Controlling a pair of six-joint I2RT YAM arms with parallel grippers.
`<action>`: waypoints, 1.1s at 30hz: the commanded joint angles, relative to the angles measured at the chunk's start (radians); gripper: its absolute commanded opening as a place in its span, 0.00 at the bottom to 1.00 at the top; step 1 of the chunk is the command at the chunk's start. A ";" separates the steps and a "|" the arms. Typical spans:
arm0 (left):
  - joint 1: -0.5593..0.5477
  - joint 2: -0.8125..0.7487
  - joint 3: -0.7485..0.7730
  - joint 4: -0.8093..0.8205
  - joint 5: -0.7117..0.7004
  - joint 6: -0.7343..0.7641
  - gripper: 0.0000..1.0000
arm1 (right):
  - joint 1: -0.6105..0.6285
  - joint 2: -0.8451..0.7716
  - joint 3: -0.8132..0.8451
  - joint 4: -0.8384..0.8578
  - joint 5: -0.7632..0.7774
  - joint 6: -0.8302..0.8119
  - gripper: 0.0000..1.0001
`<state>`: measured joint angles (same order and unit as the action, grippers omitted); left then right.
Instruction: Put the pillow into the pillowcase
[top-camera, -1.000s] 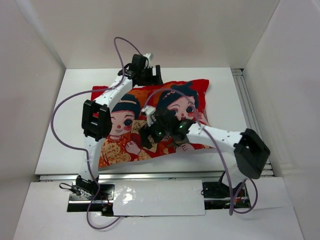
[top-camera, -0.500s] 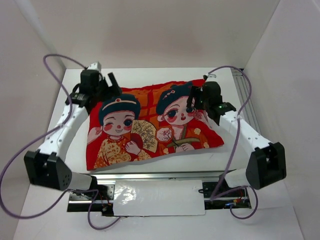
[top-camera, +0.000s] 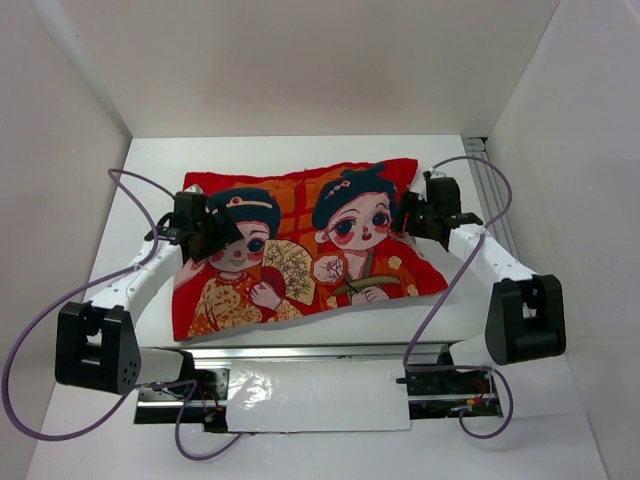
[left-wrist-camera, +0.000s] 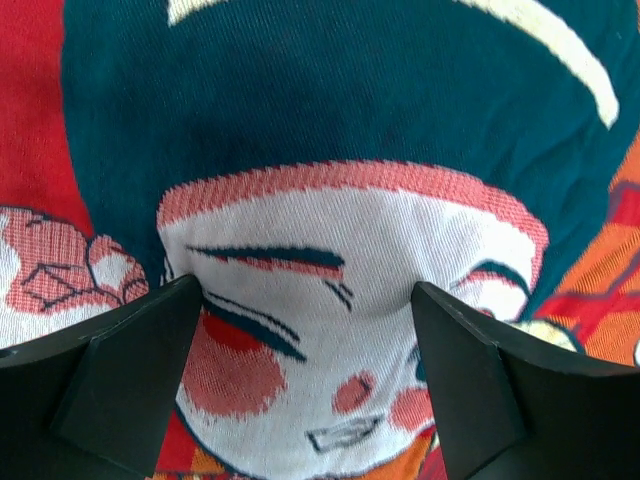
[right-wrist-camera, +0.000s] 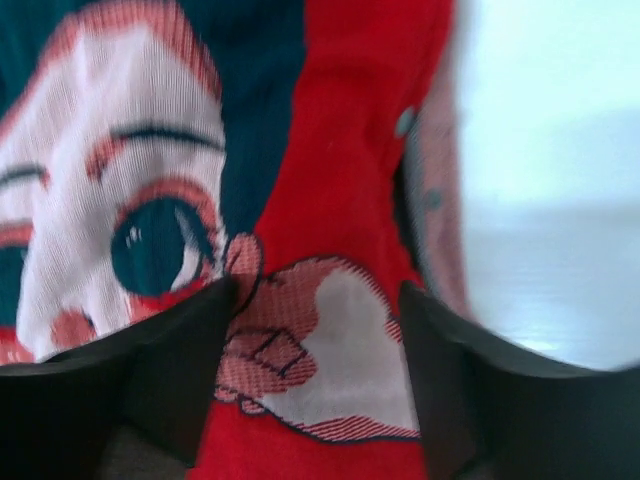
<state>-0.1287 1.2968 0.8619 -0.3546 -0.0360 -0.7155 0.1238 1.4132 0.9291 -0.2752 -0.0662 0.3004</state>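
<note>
Half a second ago the left gripper (top-camera: 218, 235) was up at the far-left corner of the red fabric pillowcase (top-camera: 300, 205), the one printed with two cartoon children and a fan. It has now come nearer and lies over the face of the left, winking child. The right gripper (top-camera: 408, 215) has slid a little outward and nearer, from the right child's hair to the case's right edge. A second ago the right arm was over the middle of the case and the left gripper at its far edge. They now reach in from opposite sides, leaving the fan and both figures' bodies uncovered. The case itself has barely shifted.

The pillowcase lies printed side up on the white table (top-camera: 130, 290), spread wide across its middle, with the heads toward the far wall. It looks rumpled and slightly puffed. The pillow cannot be seen in any view.

In the left wrist view the two black fingers (left-wrist-camera: 130, 370) stand wide apart. The child's pale cheek and closed eye fill the gap, and nothing is pinched. Whether the tips touch the cloth cannot be told.

In the right wrist view the fingers (right-wrist-camera: 170, 370) are also apart, less widely. Red cloth and a small printed hand lie between them, and the case's edge and bare table are just to the right. No fold is caught between them.
</note>
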 joint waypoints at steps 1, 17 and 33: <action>0.018 0.042 0.000 0.072 0.002 -0.024 0.99 | 0.002 -0.014 -0.056 -0.015 -0.115 -0.010 0.70; 0.037 0.140 0.015 0.069 -0.019 -0.065 0.99 | -0.225 -0.252 -0.409 -0.139 -0.029 0.289 0.06; 0.086 -0.062 0.584 -0.312 -0.221 -0.021 0.99 | -0.234 -0.436 0.025 -0.183 0.144 0.180 1.00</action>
<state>-0.0444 1.2995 1.3705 -0.5190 -0.1440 -0.7620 -0.1318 1.0214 0.8902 -0.4637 0.0105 0.4999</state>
